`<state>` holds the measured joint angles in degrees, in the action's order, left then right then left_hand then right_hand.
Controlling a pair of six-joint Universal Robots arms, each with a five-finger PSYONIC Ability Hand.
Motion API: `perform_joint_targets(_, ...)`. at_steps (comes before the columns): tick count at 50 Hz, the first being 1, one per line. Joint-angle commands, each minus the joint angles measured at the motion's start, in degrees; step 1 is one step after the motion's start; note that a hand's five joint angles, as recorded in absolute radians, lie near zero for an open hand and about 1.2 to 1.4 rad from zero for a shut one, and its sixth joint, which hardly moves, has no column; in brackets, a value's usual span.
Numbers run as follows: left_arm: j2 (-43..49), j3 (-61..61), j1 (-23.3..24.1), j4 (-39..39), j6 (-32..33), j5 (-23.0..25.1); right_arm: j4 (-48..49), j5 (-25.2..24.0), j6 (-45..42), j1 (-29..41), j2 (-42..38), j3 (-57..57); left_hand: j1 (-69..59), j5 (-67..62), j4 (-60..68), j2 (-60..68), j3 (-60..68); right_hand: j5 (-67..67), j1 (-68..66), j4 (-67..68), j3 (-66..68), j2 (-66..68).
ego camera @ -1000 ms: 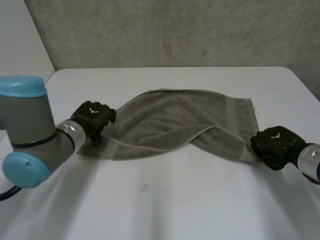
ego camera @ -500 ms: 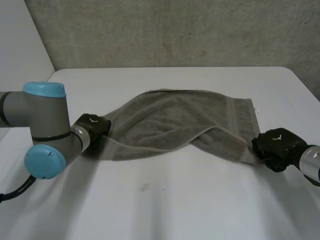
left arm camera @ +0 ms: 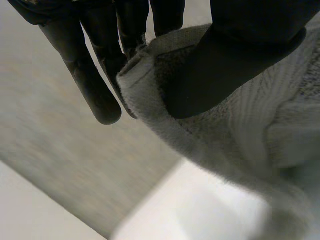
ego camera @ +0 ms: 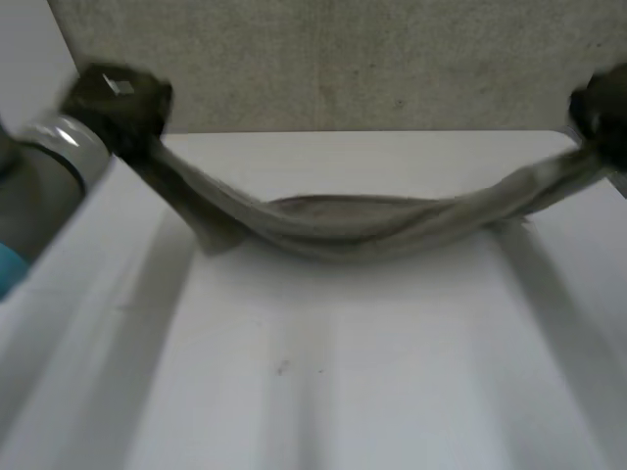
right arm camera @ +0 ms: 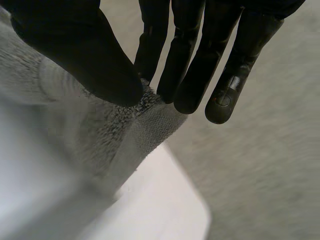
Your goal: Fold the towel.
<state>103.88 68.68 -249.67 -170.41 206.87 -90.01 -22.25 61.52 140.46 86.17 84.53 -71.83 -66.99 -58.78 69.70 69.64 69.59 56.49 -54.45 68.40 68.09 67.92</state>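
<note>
The sagging towel is pinched at ten o'clock by the left hand, at two by the right hand.

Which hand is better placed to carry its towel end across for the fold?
Left, probably: the left hand has its thumb well onto the towel; the right hand pinches only a corner tip.

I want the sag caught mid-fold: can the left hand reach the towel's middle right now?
Probably not: the left hand is pinching one end of the towel, held high; the right hand pinches the other.
</note>
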Motion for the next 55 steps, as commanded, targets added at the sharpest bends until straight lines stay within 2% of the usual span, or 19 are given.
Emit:
perform_joint_targets(1,-7.9,-5.5,-4.5,0.4,-1.3,0.2,-3.7,0.9,3.6,-2.8,1.2,14.9,-13.0,-11.2,10.3,10.4,10.4,13.5,-25.5,11.6,11.9,12.1)
perform_joint_targets(8,-6.4,-5.0,-6.3,4.7,-1.2,0.7,-5.2,0.8,2.9,-4.1,-4.0,14.4,-13.0,-11.2,10.3,10.4,10.4,13.5,-25.5,11.6,11.9,12.1)
perform_joint_targets(10,-1.3,-4.3,-6.8,6.8,-1.2,1.1,-8.3,1.2,1.1,-2.3,-9.5,14.3,-13.0,-11.2,10.3,10.4,10.4,13.5,-25.5,11.6,11.9,12.1)
perform_joint_targets(14,4.4,-4.7,-6.8,8.6,-0.9,1.1,-11.3,2.7,-4.1,1.2,-13.6,14.4,-13.0,-11.2,10.3,10.4,10.4,13.5,-25.5,11.6,11.9,12.1)
perform_joint_targets(19,15.7,-12.0,-6.7,11.4,0.0,1.1,-11.9,11.1,-13.2,7.1,-21.4,15.7,-13.0,-11.2,10.3,10.4,10.4,13.5,-25.5,11.6,11.9,12.1)
perform_joint_targets(22,18.3,-16.0,-6.5,11.9,0.1,1.1,-11.3,12.7,-13.3,8.5,-22.8,17.4,-13.0,-11.2,10.3,10.4,10.4,13.5,-25.5,11.6,11.9,12.1)
perform_joint_targets(24,22.2,-25.6,-6.0,12.7,0.1,1.1,-6.9,15.2,-12.5,10.8,-25.0,22.1,-13.0,-11.2,10.3,10.4,10.4,13.5,-25.5,11.6,11.9,12.1)
perform_joint_targets(25,22.2,-25.6,-6.0,12.7,0.1,1.1,-6.8,15.2,-12.5,10.9,-25.0,22.1,-13.0,-11.2,10.3,10.4,10.4,13.5,-25.5,11.6,11.9,12.1)
perform_joint_targets(27,25.3,-37.2,-5.7,12.7,-0.1,1.1,2.2,16.4,-10.0,11.9,-25.6,27.0,-13.0,-11.2,10.3,10.4,10.4,13.5,-25.5,11.6,11.9,12.1)
perform_joint_targets(30,26.5,-43.5,-5.5,12.4,-0.4,1.0,8.3,17.1,-8.1,12.0,-25.5,29.5,-13.0,-11.2,10.3,10.4,10.4,13.5,-25.5,11.6,11.9,12.1)
perform_joint_targets(32,27.7,-55.1,-5.0,7.7,-1.7,0.9,21.4,20.1,-3.2,12.1,-23.8,32.4,-13.0,-11.2,10.3,10.4,10.4,13.5,-25.5,11.6,11.9,12.1)
perform_joint_targets(33,27.7,-55.1,-5.0,7.6,-1.7,0.9,21.5,20.1,-3.2,12.1,-23.8,32.4,-13.0,-11.2,10.3,10.4,10.4,13.5,-25.5,11.6,11.9,12.1)
perform_joint_targets(35,27.5,-60.8,-3.5,-1.7,-3.9,0.4,33.6,22.2,0.5,12.2,-20.7,31.1,-13.0,-11.2,10.3,10.4,10.4,13.5,-25.5,11.6,11.9,12.1)
perform_joint_targets(38,27.0,-60.4,-2.8,-5.7,-5.3,0.2,38.2,22.8,1.7,12.2,-19.3,29.7,-13.0,-11.2,10.3,10.4,10.4,13.5,-25.5,11.6,11.9,12.1)
perform_joint_targets(40,26.1,-57.1,-2.5,-10.7,-9.0,-0.1,41.1,22.6,2.4,12.3,-17.7,26.6,-13.0,-11.2,10.3,10.4,10.4,13.5,-25.5,11.6,11.9,12.1)
perform_joint_targets(47,23.4,-43.0,-3.9,-11.1,-14.3,0.2,34.7,20.9,2.7,12.4,-17.8,20.7,-13.0,-11.2,10.3,10.4,10.4,13.5,-25.5,11.6,11.9,12.1)
perform_joint_targets(49,23.2,-38.5,-4.2,-11.1,-14.6,0.7,32.8,19.1,2.7,12.4,-18.1,18.6,-13.0,-11.2,10.3,10.4,10.4,13.5,-25.5,11.6,11.9,12.1)
perform_joint_targets(51,23.1,-29.3,-4.5,-11.6,-14.6,1.5,30.4,14.5,2.7,12.3,-18.7,13.4,-13.0,-11.2,10.3,10.4,10.4,13.5,-25.5,11.6,11.9,12.1)
perform_joint_targets(55,23.2,-21.2,-4.7,-12.4,-14.6,2.6,29.1,11.5,2.3,12.3,-20.4,7.8,-13.0,-11.2,10.3,10.4,10.4,13.5,-25.5,11.6,11.9,12.1)
